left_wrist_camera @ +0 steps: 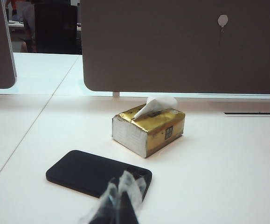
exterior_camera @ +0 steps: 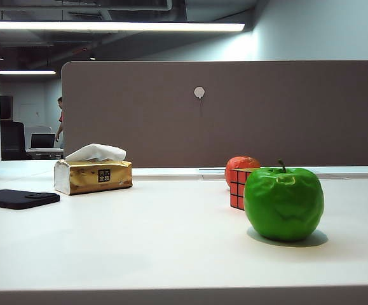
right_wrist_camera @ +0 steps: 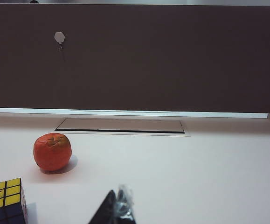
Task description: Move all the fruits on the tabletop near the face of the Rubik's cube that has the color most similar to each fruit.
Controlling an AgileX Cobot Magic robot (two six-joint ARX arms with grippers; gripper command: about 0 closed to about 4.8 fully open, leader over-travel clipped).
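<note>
Rubik's cube (exterior_camera: 237,189): on the tabletop (exterior_camera: 139,241), right of centre in exterior view, red face toward camera; right wrist view shows yellow top squares
Green apple (exterior_camera: 283,203): just in front-right of the cube, overlapping it in exterior view; touching or not, cannot tell; upright, dark stem up
Red-orange fruit (right_wrist_camera: 52,151): behind the cube, partly hidden by it in exterior view; apart from the cube in right wrist view
Tissue box (left_wrist_camera: 148,129): gold, white tissue sticking up, left part of the table, well apart from the fruits
Phone (left_wrist_camera: 98,173): black, flat, near the tissue box on its camera side
Left gripper (left_wrist_camera: 119,205): short of the phone, taped fingertips pressed close together, holding nothing
Right gripper (right_wrist_camera: 117,210): near the cube and the red-orange fruit, only tips visible at frame edge; closed
Partition (exterior_camera: 234,114): brown panel behind the table
</note>
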